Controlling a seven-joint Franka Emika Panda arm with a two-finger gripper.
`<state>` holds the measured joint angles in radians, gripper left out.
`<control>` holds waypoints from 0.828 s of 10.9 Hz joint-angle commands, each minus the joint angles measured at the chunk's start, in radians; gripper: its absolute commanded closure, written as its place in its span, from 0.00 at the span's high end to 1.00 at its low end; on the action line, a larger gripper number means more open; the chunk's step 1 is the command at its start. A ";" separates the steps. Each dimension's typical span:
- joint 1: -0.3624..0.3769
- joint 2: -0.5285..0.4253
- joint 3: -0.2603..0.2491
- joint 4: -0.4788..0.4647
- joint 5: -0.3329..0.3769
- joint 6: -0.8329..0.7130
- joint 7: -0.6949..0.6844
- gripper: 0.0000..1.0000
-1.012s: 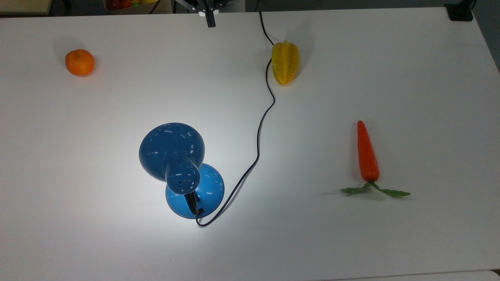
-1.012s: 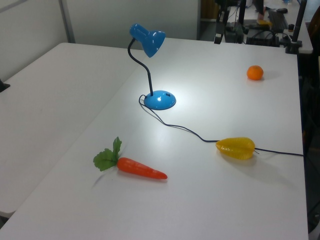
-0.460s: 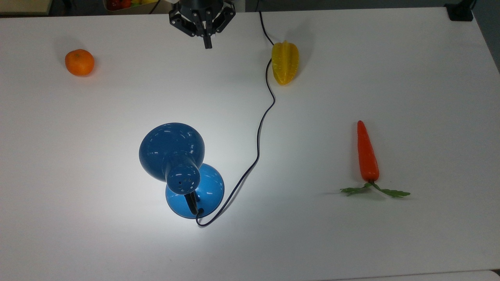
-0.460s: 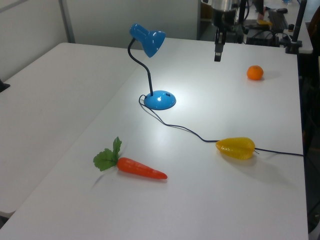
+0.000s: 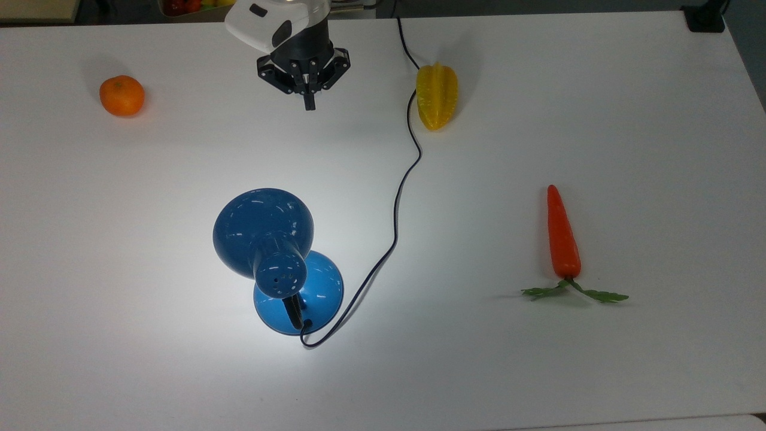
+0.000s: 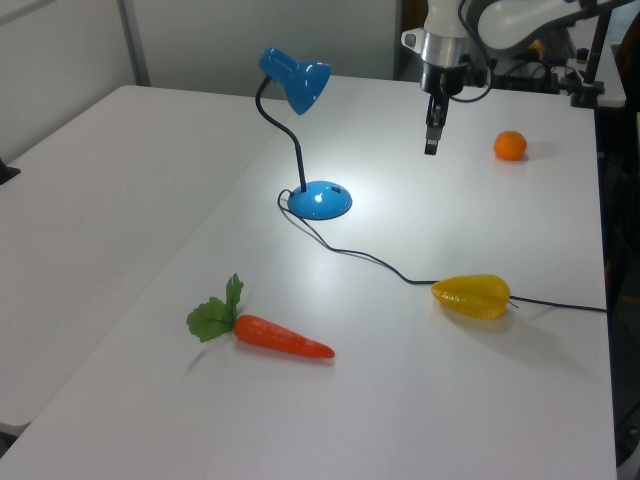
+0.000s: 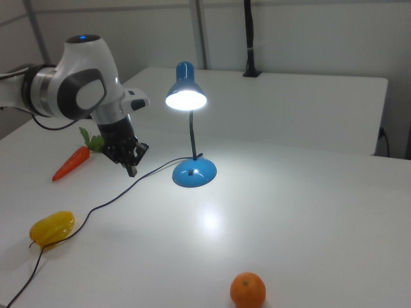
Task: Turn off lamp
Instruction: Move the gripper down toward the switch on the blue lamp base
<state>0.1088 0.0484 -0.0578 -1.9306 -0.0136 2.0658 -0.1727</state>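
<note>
The blue lamp stands lit on the white table, its bell shade point(image 5: 263, 233) leaning over its round base point(image 5: 321, 292) and throwing a bright patch on the tabletop. The shade point(image 7: 185, 93) glows white in the right view. A thin black cord point(image 5: 400, 197) runs from the base toward the top view's upper edge. My gripper point(image 5: 309, 103) hangs above the table well short of the lamp, toward the top view's upper side, fingers pressed together and holding nothing. In the left view the gripper point(image 6: 431, 147) hovers to the right of the shade point(image 6: 297, 82).
An orange point(image 5: 121, 95) lies at the top view's upper left. A yellow starfruit point(image 5: 437, 96) rests on the cord right of the gripper. A carrot point(image 5: 562, 236) with green leaves lies at the top view's right. White table point(image 5: 628, 359) spreads all around.
My gripper has come in from the top view's upper edge and moved down that view toward the lamp. The lamp stays lit and nothing else has moved.
</note>
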 commanded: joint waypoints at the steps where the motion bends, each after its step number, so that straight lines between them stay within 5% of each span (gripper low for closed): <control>1: 0.045 0.030 -0.057 -0.056 -0.012 0.167 -0.004 0.00; 9: 0.040 0.209 -0.071 -0.050 -0.002 0.598 0.076 0.00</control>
<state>0.1271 0.2172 -0.1076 -1.9796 -0.0132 2.5599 -0.1358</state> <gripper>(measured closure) 0.991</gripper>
